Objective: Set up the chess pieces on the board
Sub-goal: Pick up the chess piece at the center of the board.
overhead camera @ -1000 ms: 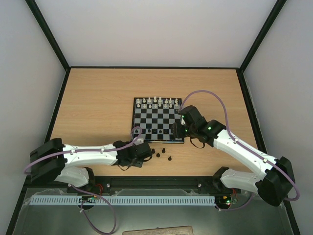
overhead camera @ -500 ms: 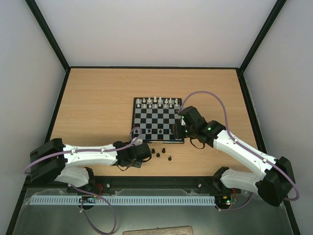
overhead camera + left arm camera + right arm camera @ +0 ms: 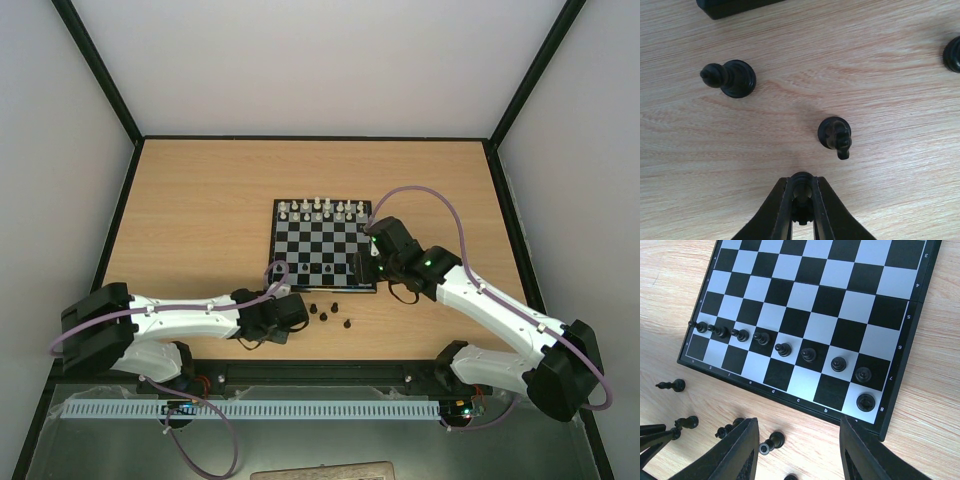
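You can read only the coordinate marks, printed in pale characters on the dark border of the board (image 3: 912,310), and only in the right wrist view. Down the border on the right side of that view you get the digits 3, 4, 5, 6, 7 and 8, running from the top of the picture to the board's near corner, one beside each row of squares. Along the board's lower border small letters stand one per column; e, d, c and b appear legible, the others too small to make out.
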Robot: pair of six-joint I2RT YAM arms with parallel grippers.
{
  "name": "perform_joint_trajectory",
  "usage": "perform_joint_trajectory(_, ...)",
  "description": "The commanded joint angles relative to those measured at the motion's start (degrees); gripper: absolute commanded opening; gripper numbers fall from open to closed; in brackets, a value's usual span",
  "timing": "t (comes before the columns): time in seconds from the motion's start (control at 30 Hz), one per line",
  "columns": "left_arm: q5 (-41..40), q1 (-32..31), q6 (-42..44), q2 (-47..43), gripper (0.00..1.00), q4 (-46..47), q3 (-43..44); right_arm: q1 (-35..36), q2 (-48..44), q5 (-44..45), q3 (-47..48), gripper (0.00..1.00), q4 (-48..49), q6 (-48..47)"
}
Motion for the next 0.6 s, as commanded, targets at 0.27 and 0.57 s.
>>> perform_joint_trajectory(0.27,-2.52,7.03,9.19,-1.59,0.02,-10.15,12.52,-0.13,-1.47,-0.32,-0.92,0.45,0.15,-0.57)
perform_joint_trajectory(0.57,-0.36,17.48,19.28,4.75,0.02,-5.68,19.69,-0.13,-1.97,0.43,-1.08,0.45,-0.04,-0.42)
